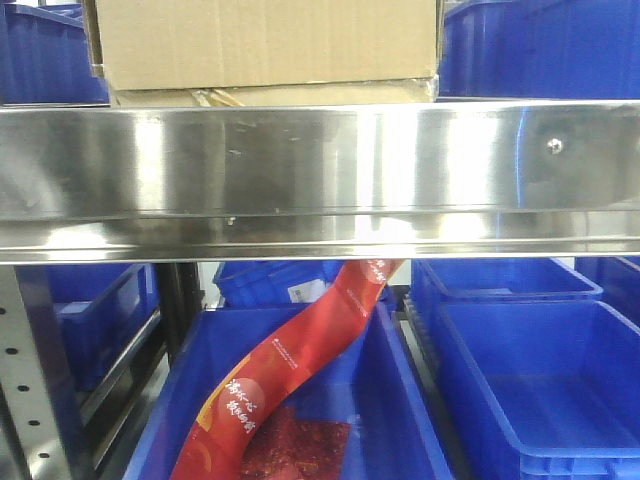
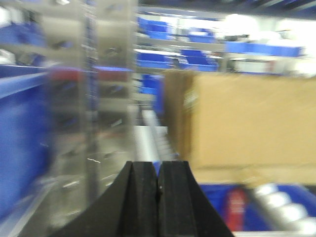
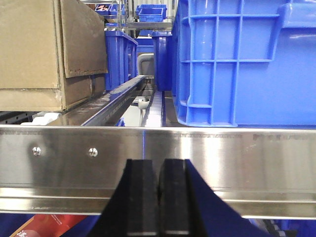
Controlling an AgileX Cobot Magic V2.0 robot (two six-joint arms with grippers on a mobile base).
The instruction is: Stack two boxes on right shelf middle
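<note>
Two hands [image 2: 158,185] [image 3: 159,190] closed, empty; box [image 3: 44,49] on shelf [image 3: 222,148] above-left of right hand.

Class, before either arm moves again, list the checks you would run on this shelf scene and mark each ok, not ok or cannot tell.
1. Left claw empty and shut: ok.
2. Right claw empty and shut: ok.
3. Cardboard box sits on the shelf: ok.
4. Second box under it: cannot tell; only a thin brown edge shows.
5. Box clear of blue bin: ok, gap visible.
6. Left wrist view sharp: not ok, blurred.
</note>
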